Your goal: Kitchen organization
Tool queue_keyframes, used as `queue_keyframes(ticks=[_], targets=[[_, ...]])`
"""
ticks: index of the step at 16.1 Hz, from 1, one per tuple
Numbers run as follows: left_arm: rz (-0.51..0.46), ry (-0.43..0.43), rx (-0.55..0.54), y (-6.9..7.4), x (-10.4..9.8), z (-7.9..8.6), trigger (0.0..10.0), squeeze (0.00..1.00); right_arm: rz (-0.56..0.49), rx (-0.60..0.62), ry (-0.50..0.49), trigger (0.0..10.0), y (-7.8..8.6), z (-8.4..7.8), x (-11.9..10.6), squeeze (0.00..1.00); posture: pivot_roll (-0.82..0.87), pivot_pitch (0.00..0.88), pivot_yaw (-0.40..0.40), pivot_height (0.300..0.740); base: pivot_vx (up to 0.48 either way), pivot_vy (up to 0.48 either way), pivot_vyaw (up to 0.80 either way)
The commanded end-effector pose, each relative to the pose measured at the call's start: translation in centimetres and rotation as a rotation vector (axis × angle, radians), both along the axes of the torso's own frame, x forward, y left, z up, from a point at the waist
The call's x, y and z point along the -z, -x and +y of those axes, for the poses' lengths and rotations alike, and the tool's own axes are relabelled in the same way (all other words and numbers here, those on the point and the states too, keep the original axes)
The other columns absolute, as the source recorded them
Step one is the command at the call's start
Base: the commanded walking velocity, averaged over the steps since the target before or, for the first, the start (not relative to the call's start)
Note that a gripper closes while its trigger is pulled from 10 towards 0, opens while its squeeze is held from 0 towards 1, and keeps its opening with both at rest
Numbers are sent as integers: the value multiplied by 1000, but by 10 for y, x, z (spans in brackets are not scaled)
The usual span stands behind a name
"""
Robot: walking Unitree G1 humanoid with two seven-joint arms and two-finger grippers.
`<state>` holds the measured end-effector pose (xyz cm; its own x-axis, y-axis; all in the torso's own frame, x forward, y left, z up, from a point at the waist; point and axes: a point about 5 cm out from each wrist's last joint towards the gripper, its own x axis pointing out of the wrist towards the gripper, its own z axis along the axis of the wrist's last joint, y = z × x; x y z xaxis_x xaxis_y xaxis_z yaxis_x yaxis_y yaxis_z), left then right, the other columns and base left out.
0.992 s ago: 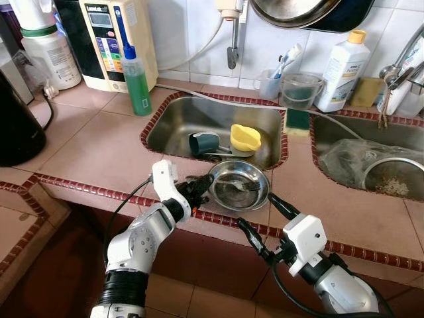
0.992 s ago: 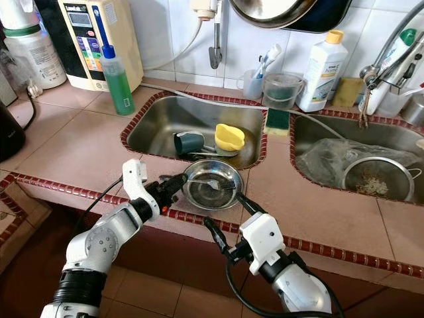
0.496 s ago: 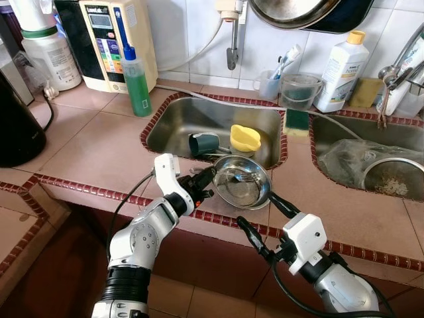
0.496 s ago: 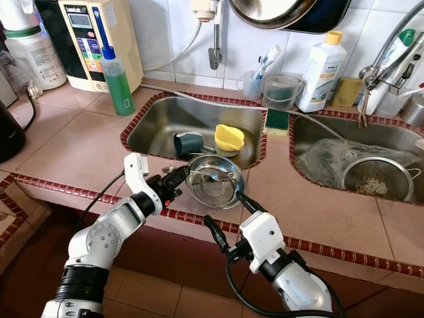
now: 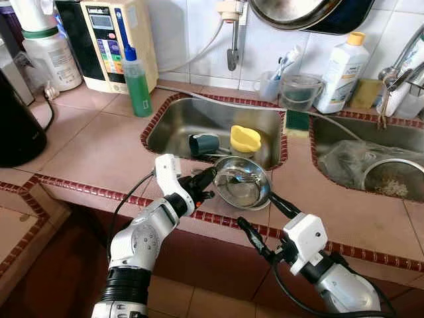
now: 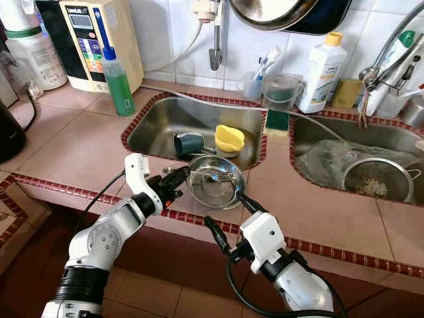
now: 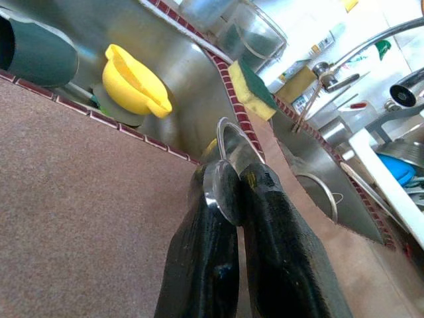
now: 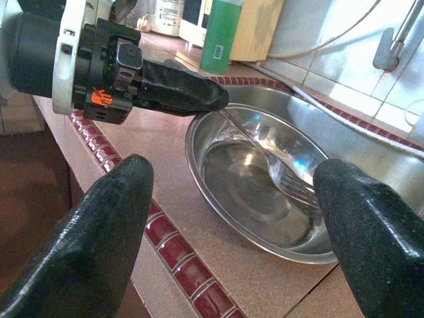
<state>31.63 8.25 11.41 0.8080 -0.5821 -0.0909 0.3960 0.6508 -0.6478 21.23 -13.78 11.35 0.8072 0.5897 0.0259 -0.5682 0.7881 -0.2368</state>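
A steel bowl (image 5: 242,183) sits on the tiled counter strip in front of the left sink (image 5: 179,126). It is tilted, its left rim raised. My left gripper (image 5: 208,179) is shut on that raised rim (image 7: 228,136). A fork (image 8: 291,185) lies inside the bowl, its handle running up to the left fingertips (image 8: 199,93); I cannot tell whether the handle is pinched too. My right gripper (image 5: 257,211) is open, just off the counter's front edge, its fingers (image 8: 99,245) on either side of the bowl's near side without touching it.
In the left sink lie a yellow cup (image 5: 245,138) and a dark teal cup (image 5: 204,143) on its side. A green soap bottle (image 5: 137,83) and a sponge (image 5: 297,120) stand by the sink rim. The right sink (image 5: 324,142) holds a strainer (image 5: 391,175). A black kettle (image 5: 16,126) is far left.
The bowl lay flat a second ago; its left rim has been lifted by my left gripper, so it now tilts. The right arm has barely moved.
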Motion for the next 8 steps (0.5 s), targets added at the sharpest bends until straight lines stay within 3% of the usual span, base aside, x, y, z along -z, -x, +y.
queue_keyframes(ticks=[1, 2, 3, 6, 7, 8], targets=[[67, -83, -6, 5, 15, 4, 10000, 612, 1, -3, 6, 10000, -1, 0, -1, 0, -165, 0, 28, 740, 0, 0, 0], [72, -96, -3, 5, 16, 4, 10000, 545, 1, -2, 6, 10000, -1, 0, -1, 0, -165, 0, 29, 740, 0, 0, 0], [71, -96, -2, 5, 17, 4, 10000, 0, 2, -2, 6, 10000, -1, -1, -1, 0, -166, 0, 29, 740, 0, 0, 0], [72, -62, 5, 7, 16, 3, 10000, 0, 3, 1, 6, 10000, -1, -1, -1, 0, -167, 0, 29, 740, 0, 0, 0], [65, -76, 14, 7, 15, 3, 10000, 1000, 3, 2, 5, 10000, -1, -1, -1, 0, -166, 0, 28, 740, 0, 0, 0], [77, -116, 3, 6, 18, 3, 10000, 0, 3, 2, 6, 10000, -1, -1, -1, 0, -165, 0, 28, 740, 0, 0, 0]])
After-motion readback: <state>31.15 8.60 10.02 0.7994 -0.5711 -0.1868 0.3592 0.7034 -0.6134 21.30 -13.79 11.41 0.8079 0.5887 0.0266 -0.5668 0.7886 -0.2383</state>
